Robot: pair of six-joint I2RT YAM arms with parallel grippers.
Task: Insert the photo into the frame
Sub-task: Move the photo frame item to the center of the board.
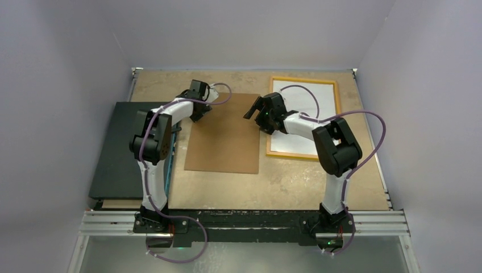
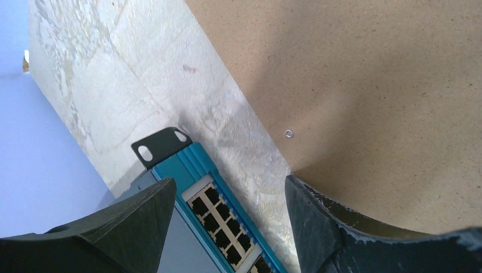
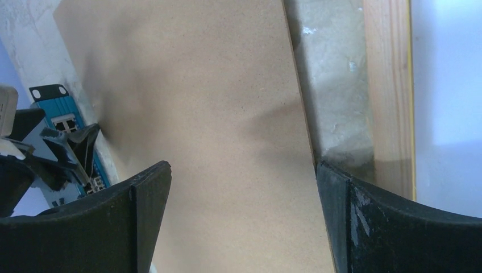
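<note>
At far left, a black panel (image 1: 119, 148) lies flat. Left gripper (image 2: 227, 187): jaws spread, empty, above the bare table (image 2: 113, 68) beside the brown board (image 1: 224, 133). Right gripper (image 3: 244, 170): jaws spread wide, empty, over the board's right edge. At right, the frame (image 1: 304, 79), thin yellow-orange, lies flat, long axis running away from the arms. Inside it, the photo (image 1: 315, 94) shows plain white.

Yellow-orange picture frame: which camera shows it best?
The top external view: the thin yellow-orange rectangular picture frame shows almost whole there. The right wrist view catches only one side strip of it; the left wrist view shows none of it.
</note>
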